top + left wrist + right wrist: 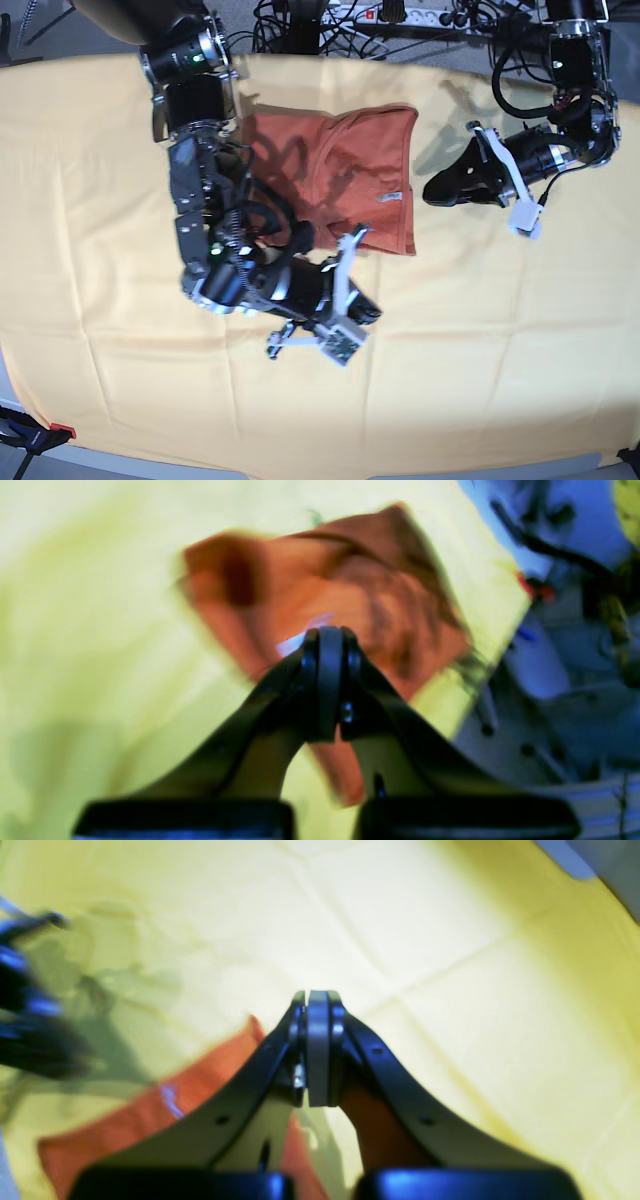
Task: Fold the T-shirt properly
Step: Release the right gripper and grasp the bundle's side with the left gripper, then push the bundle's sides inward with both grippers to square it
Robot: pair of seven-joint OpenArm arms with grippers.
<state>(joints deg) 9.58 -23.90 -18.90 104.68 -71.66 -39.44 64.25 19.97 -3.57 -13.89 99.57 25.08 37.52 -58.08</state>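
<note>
The rust-orange T-shirt lies folded into a rough rectangle on the yellow cloth, with a small white tag near its right edge. In the left wrist view the T-shirt is blurred, beyond my left gripper, whose jaws are pressed together with nothing between them. In the base view the left gripper hovers just right of the shirt, apart from it. My right gripper is below the shirt's lower edge, over bare cloth. Its jaws are shut and empty, with the T-shirt behind them.
A large pale yellow cloth covers the whole table. A power strip and a tangle of cables run along the far edge. A red clamp sits at the near left corner.
</note>
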